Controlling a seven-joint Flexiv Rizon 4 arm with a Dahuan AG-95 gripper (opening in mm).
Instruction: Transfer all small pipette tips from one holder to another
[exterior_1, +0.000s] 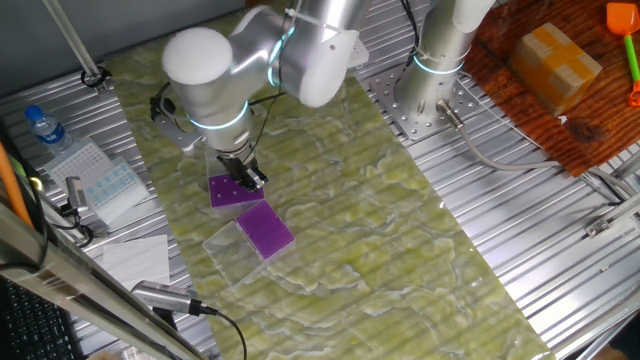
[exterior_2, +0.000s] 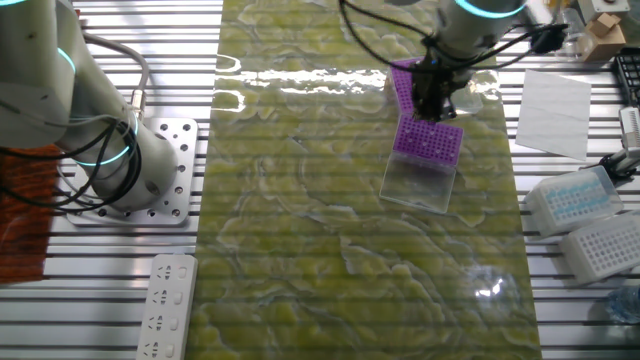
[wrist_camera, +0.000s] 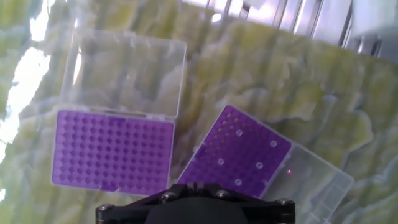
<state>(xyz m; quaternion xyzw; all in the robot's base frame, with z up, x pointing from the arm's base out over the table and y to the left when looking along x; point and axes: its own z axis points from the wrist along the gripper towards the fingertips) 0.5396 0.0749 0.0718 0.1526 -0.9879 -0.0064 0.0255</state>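
Here the small pipette tips (wrist_camera: 257, 166) show as a few pale round specks dotted over the purple rack (wrist_camera: 239, 155) at four o'clock in the hand view, its clear lid (wrist_camera: 317, 180) lying open beside it. A second purple rack (wrist_camera: 112, 150) at eight o'clock looks bare. The claw (exterior_1: 246, 178) is together.

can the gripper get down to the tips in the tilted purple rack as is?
Probably yes. The tilted purple rack lies open with its clear lid folded flat, and the small pipette tips stand apart with empty holes around them. The gripper hangs right over the racks, nothing between.
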